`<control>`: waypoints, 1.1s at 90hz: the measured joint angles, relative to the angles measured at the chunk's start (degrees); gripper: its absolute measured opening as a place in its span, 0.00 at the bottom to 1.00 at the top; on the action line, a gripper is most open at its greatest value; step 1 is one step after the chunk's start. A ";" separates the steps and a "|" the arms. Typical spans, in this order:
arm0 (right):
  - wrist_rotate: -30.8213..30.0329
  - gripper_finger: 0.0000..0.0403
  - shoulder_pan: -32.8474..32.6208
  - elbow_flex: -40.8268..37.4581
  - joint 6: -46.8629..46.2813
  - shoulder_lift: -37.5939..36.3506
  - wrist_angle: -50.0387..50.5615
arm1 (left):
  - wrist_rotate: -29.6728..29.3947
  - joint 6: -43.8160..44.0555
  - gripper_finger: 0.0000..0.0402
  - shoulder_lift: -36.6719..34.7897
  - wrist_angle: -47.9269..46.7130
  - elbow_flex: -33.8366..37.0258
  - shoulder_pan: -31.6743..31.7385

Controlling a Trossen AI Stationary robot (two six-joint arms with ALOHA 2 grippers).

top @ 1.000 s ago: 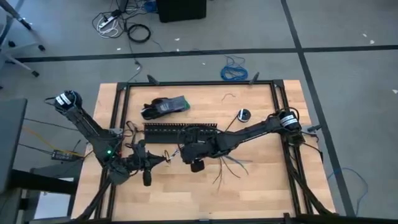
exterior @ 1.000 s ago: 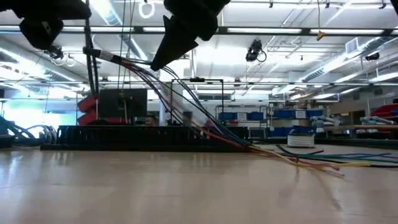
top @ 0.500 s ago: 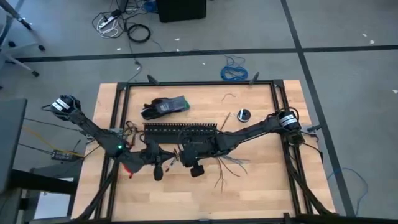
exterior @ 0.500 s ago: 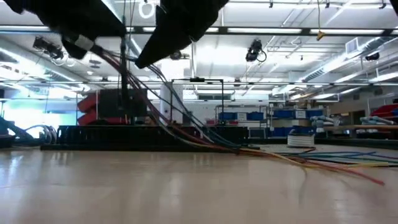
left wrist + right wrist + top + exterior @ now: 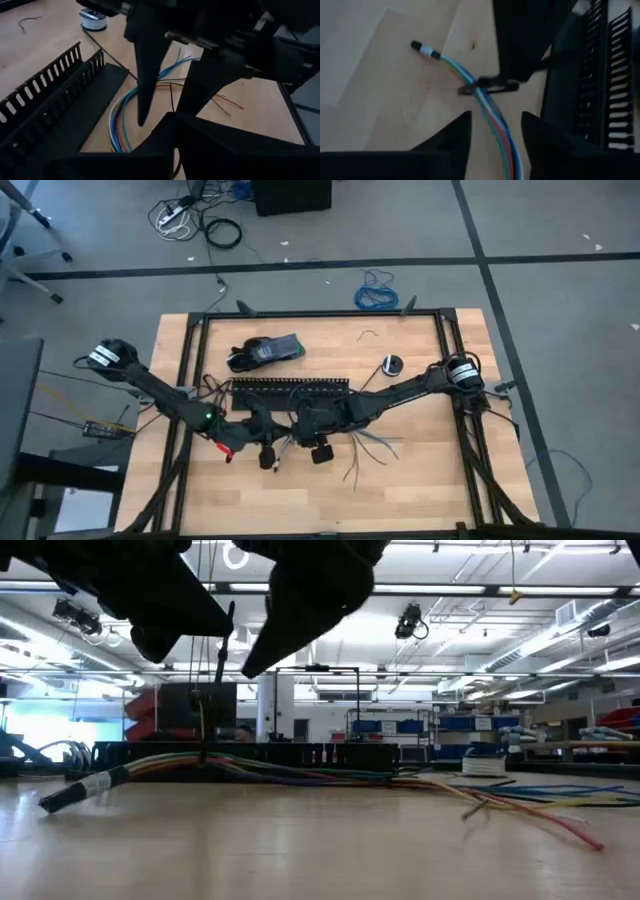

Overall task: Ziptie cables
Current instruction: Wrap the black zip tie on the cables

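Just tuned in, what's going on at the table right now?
Both arms are bunched together at the middle of the table, working over the cables, which lie flat on the wood in front of the black slotted channel. A black ziptie sits across the bundle near its capped end. The right gripper hovers over the bundle with open fingers, and the left gripper is close beside it. The splayed wire ends trail off to one side.
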State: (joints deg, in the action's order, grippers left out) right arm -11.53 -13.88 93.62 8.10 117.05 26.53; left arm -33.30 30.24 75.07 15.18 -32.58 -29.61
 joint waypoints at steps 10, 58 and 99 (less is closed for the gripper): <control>0.30 0.54 -0.38 0.00 -0.42 0.00 1.68 | -0.84 -0.04 0.00 1.27 -0.34 0.00 0.00; 0.00 0.55 -0.55 0.02 1.18 -2.24 1.95 | -3.53 -3.22 0.00 9.01 4.92 0.00 0.00; 1.14 0.43 0.49 0.02 2.56 -2.86 -1.85 | -3.96 -7.76 0.00 8.99 7.67 0.00 0.39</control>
State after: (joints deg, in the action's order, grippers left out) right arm -10.39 -13.40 93.65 10.66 114.19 24.68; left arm -37.26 22.48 84.06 22.86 -32.58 -29.21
